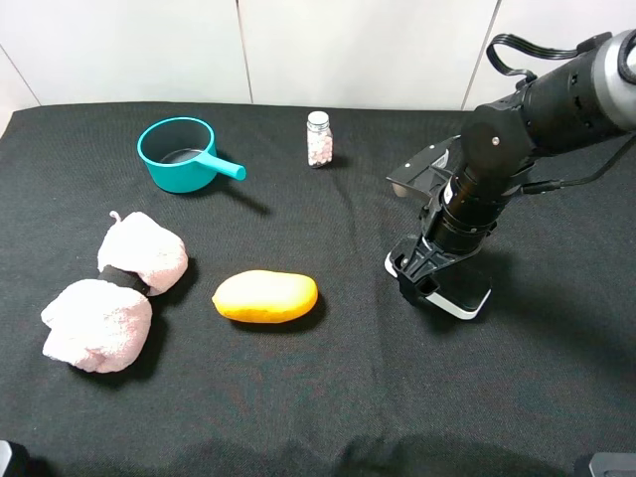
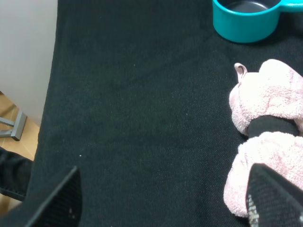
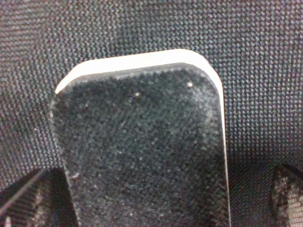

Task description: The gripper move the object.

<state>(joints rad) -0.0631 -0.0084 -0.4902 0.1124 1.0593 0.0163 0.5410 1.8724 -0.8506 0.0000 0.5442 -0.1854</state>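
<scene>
A black cloth-covered table [image 1: 328, 397] fills the exterior view, with a pale panelled wall behind it. The black right arm [image 1: 517, 129] reaches down from the far right corner, cables looping off its upper end, and tips steeply toward the cloth. Its right gripper [image 1: 417, 276] sits low over the eraser [image 1: 465, 295]. The wrist view shows the jaws spread wide, one finger to each side of the block. One finger [image 3: 28, 198] is just beside the block's edge, while bare cloth shows between the block and the other finger. The left gripper [image 2: 163, 175] appears only in its own wrist view. Its two dark fingers stand far apart over empty cloth near the table's left edge, and one finger [image 2: 274, 198] is close to the pink cloth. On the left of the table lie two fluffy pink cloth lumps [image 1: 144, 250], one nearer the front, joined by a dark band. Behind them stands a teal pot [image 1: 179, 154], its handle pointing right. A yellow mango [image 1: 265, 296] lies near the middle, between the pink lumps and the eraser and well apart from both. The eraser lies flat on the right side, black felt up, with its white base showing along the rim. A small jar [image 1: 319, 138] of pale pink pieces stands upright at the back.
</scene>
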